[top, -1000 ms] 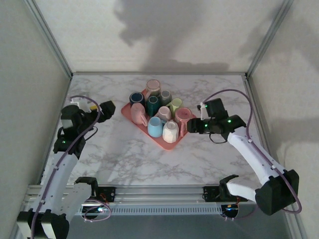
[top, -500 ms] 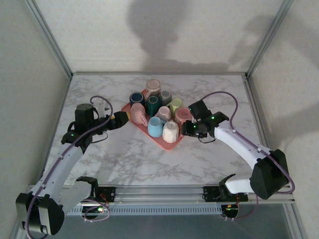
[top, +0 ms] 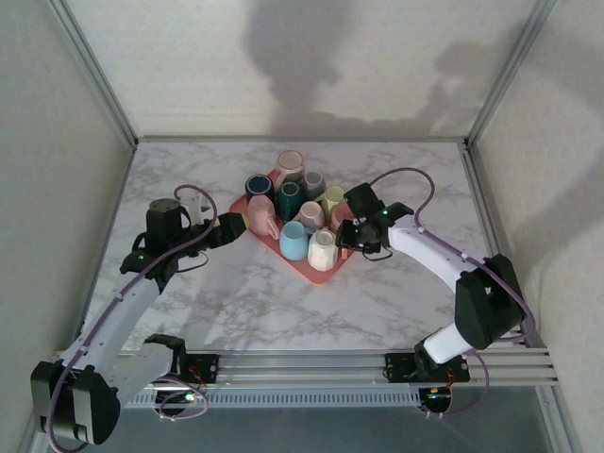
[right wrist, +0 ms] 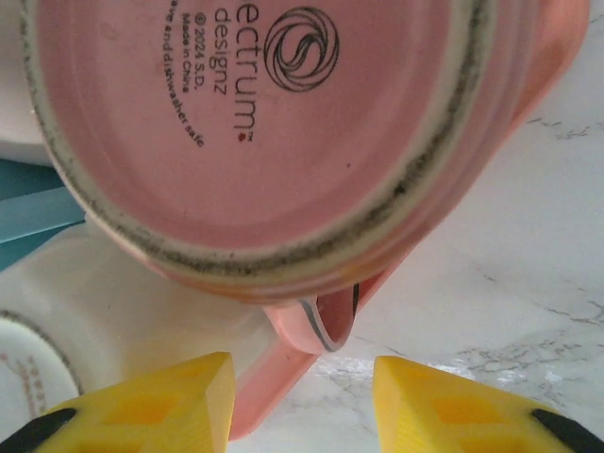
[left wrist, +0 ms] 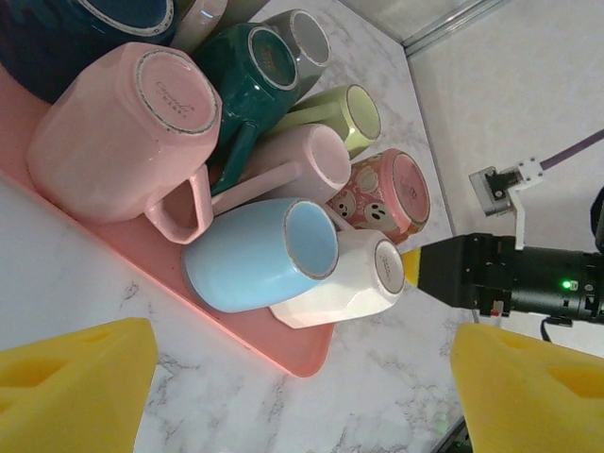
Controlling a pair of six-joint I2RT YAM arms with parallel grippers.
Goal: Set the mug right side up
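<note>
Right gripper (right wrist: 302, 370) is in close on the pink patterned ceramic mug (right wrist: 255, 123). That mug sits bottom-up at the right-hand corner of the salmon-pink plastic tray (left wrist: 274, 344), stamped base facing the wrist camera, handle hanging just off the yellow fingertips (right wrist: 179, 396). Those fingers stand partly apart, marble showing between them, nothing pinched. From above, that claw sits just beside the mug's outer side. Over on the other side, the left gripper (top: 232, 225) hovers at the tray's left edge, just beside a plain pink upturned mug (left wrist: 113, 142), its yellow fingers spread wide and empty. Crowded against the patterned mug are a white faceted mug (left wrist: 340, 288) and a pale-blue mug (left wrist: 255, 255), bases toward the left wrist camera. The tray rests mid-table on the white marble tabletop (top: 236, 293)
</note>
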